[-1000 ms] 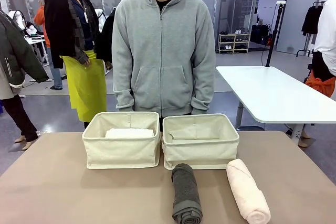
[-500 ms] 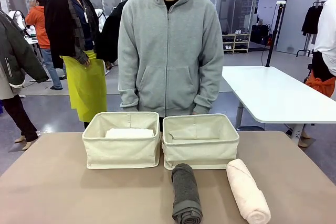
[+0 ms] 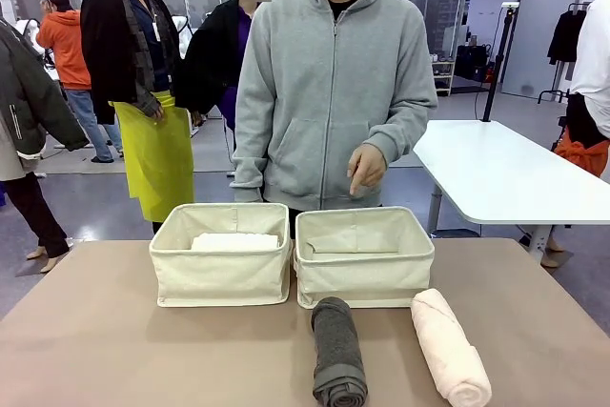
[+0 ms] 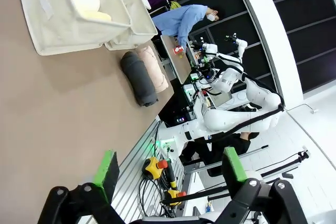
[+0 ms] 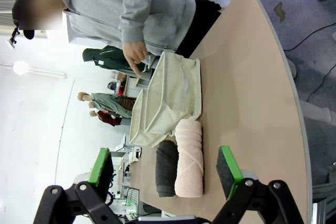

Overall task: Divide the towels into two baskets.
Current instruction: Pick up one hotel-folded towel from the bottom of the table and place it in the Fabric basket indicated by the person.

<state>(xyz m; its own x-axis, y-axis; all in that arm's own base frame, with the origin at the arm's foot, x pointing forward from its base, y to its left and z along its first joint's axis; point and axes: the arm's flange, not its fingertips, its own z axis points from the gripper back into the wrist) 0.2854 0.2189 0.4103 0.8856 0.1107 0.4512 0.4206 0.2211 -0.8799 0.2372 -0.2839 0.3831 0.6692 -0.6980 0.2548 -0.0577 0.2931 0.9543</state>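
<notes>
White towel (image 3: 234,241) lies inside the left basket (image 3: 221,278) in the front view; the dark grey towel (image 3: 338,355) and the pale pink towel (image 3: 450,348) lie on the worktop (image 3: 114,350) just before the right basket (image 3: 365,278), a person's hand (image 3: 366,167) raised behind it. Left wrist view: the left claw (image 4: 169,162) stands wide, holding nothing, a pale yellow towel (image 4: 97,15) in a basket beyond. Right wrist view: the right claw (image 5: 164,165) is wide too, empty.

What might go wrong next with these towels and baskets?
1. The person's hand hovers near the right basket's far rim; an arm bringing a towel there might bump it.
2. The grey towel and pink towel lie close together, so grabbing one may nudge or unroll the other.
</notes>
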